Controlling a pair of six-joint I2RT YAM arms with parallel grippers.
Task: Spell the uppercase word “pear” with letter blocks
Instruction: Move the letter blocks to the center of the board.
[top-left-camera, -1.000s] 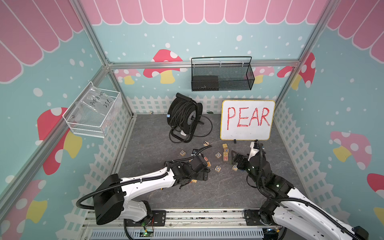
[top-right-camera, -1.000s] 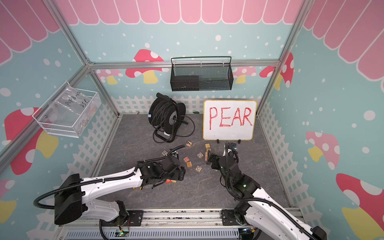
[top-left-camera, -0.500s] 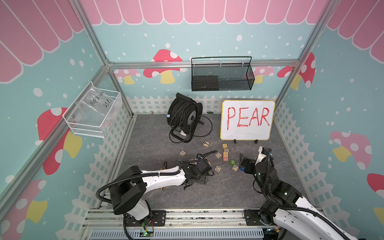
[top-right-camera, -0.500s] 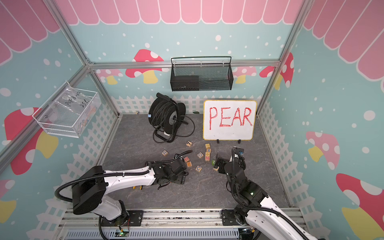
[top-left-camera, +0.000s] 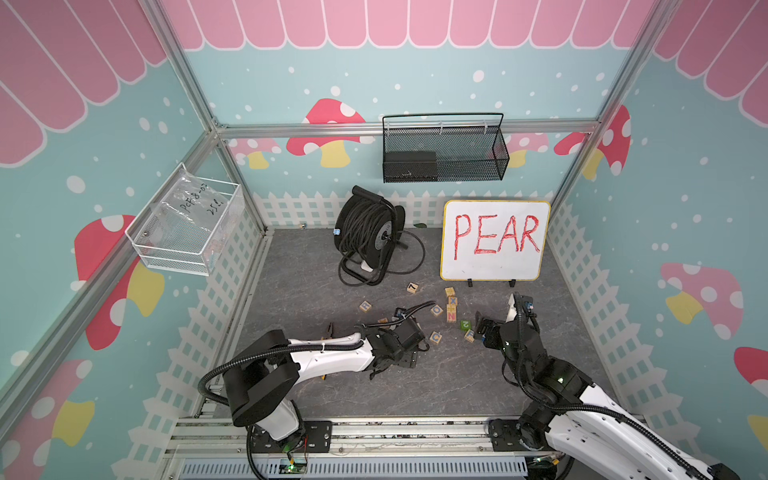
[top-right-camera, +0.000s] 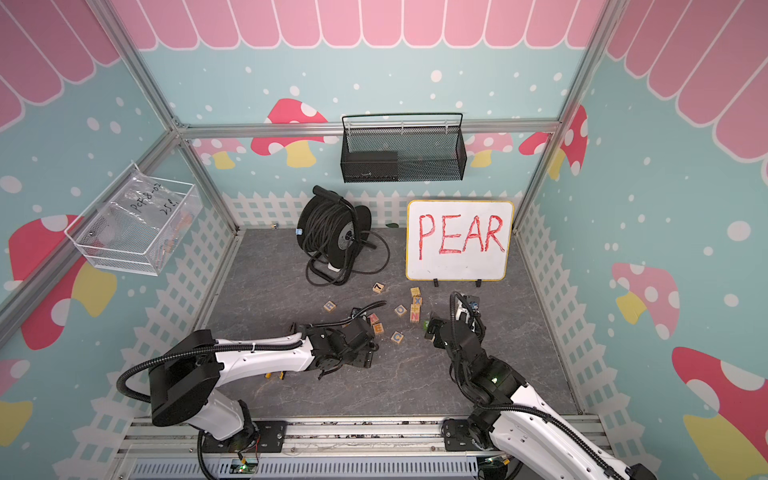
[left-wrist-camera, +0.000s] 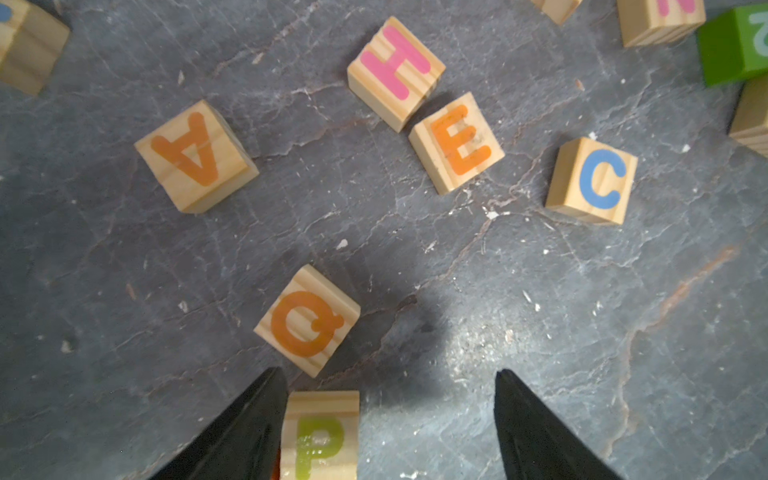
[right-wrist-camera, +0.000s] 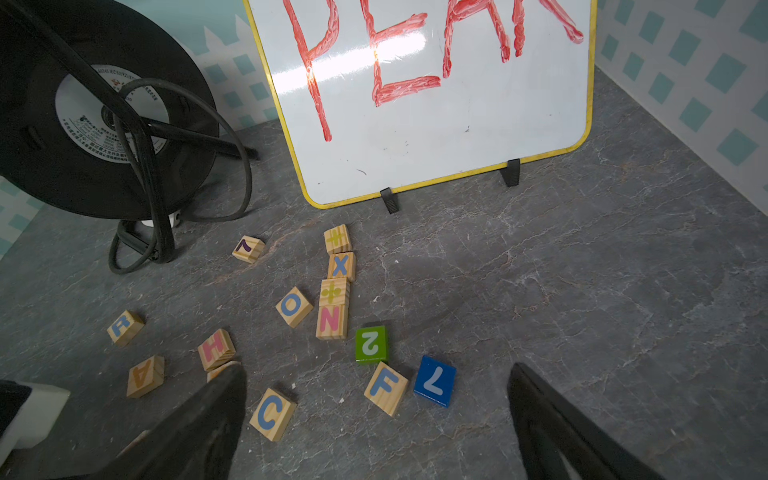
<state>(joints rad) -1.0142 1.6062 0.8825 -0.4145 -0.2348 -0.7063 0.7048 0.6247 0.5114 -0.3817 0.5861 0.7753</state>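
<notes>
In the left wrist view the P block lies on the floor between the jaws of my left gripper. It rests against one finger, and a wide gap separates it from the other, so the gripper is open. The A block and the E block lie further out. The R block sits apart from the cluster and also shows in a top view. My right gripper hangs wide open over the floor, holding nothing.
Spare blocks lie around: Q by P, H touching E, C, F, a green 2, a blue 7 and a short column with X. A PEAR whiteboard and cable reel stand behind.
The left arm has moved down closer to the floor and its jaws have narrowed around the P block. The right arm has drawn back slightly, its jaws still wide.
</notes>
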